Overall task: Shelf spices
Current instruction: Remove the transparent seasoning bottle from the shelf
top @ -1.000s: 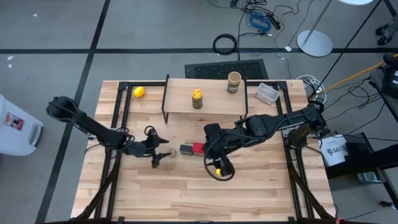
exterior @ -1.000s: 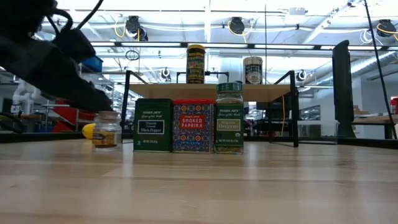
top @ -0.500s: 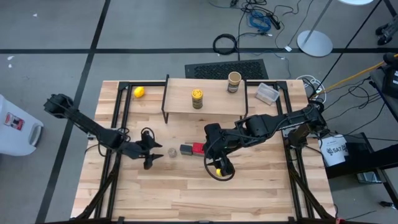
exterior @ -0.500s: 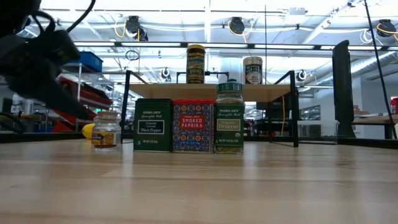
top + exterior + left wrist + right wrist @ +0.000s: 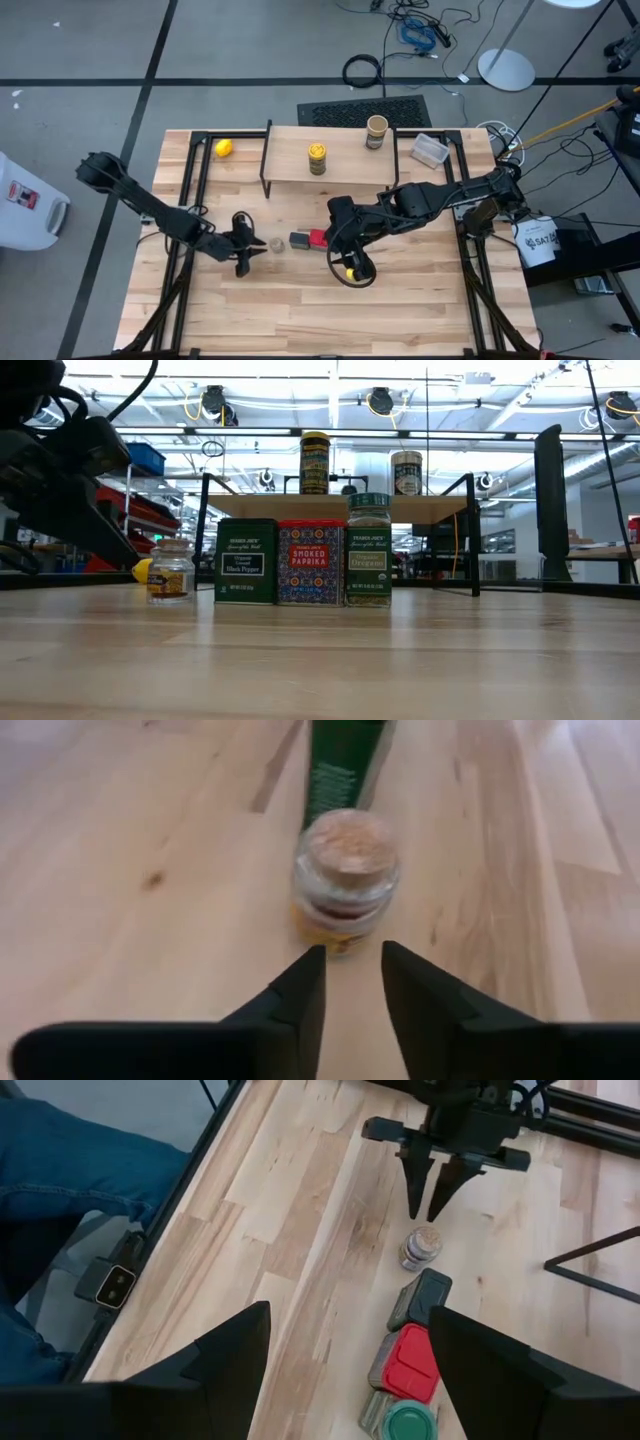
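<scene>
The tiny cork-topped jar (image 5: 345, 880) (image 5: 276, 244) stands upright on the table, left of a row made up of the dark box (image 5: 420, 1298), the red tin (image 5: 408, 1360) and the green-lidded jar (image 5: 369, 550). My left gripper (image 5: 426, 1210) (image 5: 260, 246) lies low just left of the jar. Its fingers point at the jar with a narrow gap and nothing between them. My right gripper (image 5: 350, 268) hangs open above the row's near side. On the shelf (image 5: 345, 165) stand the yellow-lidded jar (image 5: 316, 157) and the tan-topped jar (image 5: 376, 130).
A yellow ball (image 5: 224, 148) lies at the far left and a clear tub (image 5: 430, 150) at the far right. Black frame rails (image 5: 190, 180) run along the table's sides. A person's jeans (image 5: 60, 1160) show beyond the table's near edge. The table's near half (image 5: 300, 310) is bare wood.
My left gripper's fingers have drawn together from wide apart to a narrow gap, and it has tipped down a little while staying just left of the tiny jar. The jar stands where it was.
</scene>
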### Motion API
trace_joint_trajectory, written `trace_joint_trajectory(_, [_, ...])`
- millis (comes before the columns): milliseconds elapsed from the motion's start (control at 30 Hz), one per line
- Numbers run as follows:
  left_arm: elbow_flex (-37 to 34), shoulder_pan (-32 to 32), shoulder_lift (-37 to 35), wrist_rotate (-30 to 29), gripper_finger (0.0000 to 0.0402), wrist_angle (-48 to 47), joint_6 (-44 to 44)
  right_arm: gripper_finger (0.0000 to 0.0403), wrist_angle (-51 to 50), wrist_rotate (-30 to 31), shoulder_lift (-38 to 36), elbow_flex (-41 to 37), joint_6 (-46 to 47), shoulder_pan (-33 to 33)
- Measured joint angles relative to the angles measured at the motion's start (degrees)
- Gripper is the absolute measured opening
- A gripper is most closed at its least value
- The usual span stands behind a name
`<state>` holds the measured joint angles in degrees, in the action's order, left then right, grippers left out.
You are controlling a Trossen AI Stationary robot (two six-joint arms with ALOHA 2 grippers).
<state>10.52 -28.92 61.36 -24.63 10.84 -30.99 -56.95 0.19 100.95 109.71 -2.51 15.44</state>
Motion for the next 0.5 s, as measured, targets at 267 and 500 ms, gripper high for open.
trace_joint_trajectory(267, [0.0, 0.0, 7.5, -0.2, 0.0084, 6.8, 0.0, 0.0258, 0.1, 0.0, 0.0, 0.0, 0.1, -0.1])
trace_joint_trajectory(500, [0.0, 1.8, 11.8, -1.9, 0.0084, 14.6, 2.8, 0.0258, 0.1, 0.0, 0.0, 0.0, -0.1, -0.2])
